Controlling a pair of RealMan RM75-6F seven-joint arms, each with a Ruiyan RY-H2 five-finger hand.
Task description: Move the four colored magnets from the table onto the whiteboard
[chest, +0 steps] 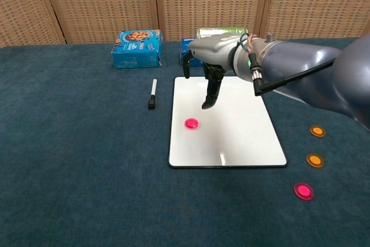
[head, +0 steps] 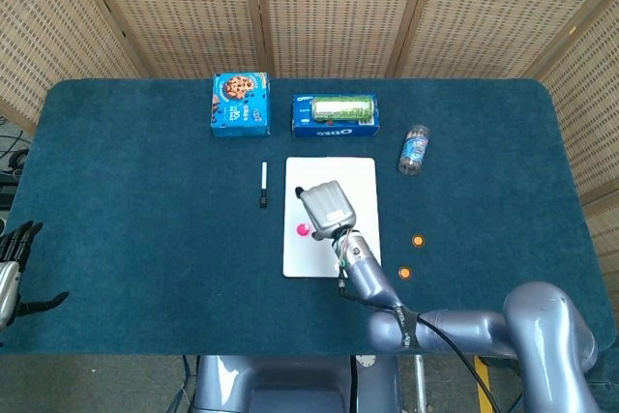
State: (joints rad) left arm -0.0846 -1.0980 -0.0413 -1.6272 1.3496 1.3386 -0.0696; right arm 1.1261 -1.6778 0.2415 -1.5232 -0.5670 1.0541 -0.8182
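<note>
The whiteboard [chest: 237,134] lies flat in the middle of the table. One pink magnet [chest: 191,124] lies on its left half, seen in the head view as the pink magnet [head: 304,230]. My right hand [chest: 209,78] hovers just above and behind it, fingers pointing down and apart, holding nothing. Two orange magnets [chest: 317,131] [chest: 314,159] and a second pink magnet [chest: 303,191] lie on the cloth to the right of the board. My left hand [head: 12,268] hangs off the table's left edge, fingers spread and empty.
A black-capped marker [chest: 152,94] lies left of the board. Behind the board stand a blue cookie box [chest: 137,48], an Oreo box with a green can on it [head: 336,115], and a small jar [chest: 287,67] at the back right.
</note>
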